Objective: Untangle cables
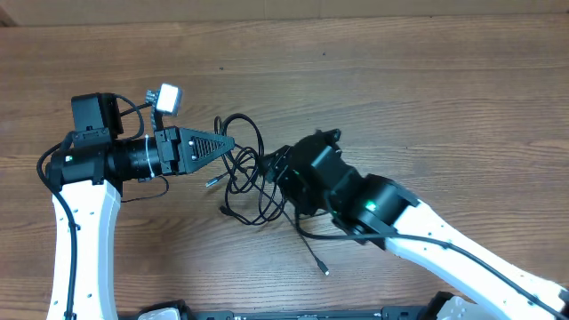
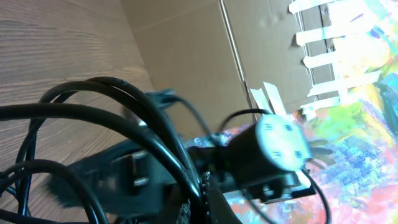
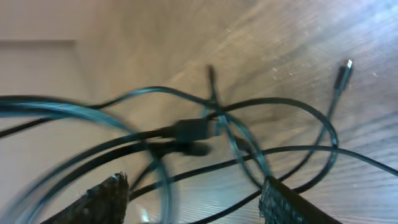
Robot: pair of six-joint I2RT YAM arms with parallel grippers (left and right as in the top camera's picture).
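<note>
Overhead, found the cables (image 1: 247, 173) hanging in one knot of thin black loops above the middle of the wooden table (image 1: 427, 80), between the two grippers. Noted a silver-tipped plug (image 1: 209, 184) poking out at the knot's left side and a second plug end (image 1: 324, 269) trailing off toward the near edge, apart from the knot. Saw the left gripper (image 1: 224, 142) reaching in from the left, tip at the upper loops, clenched shut. Through the left wrist camera, made out those cables arching close across the lens, with a cardboard wall (image 2: 186, 50) behind. Saw the right gripper (image 1: 272, 169) at the knot's right side. Through the right wrist camera, caught its fingers (image 3: 106, 196) spread wide, released, holding nothing, with blurred loops hanging above the table between and beyond them.
</note>
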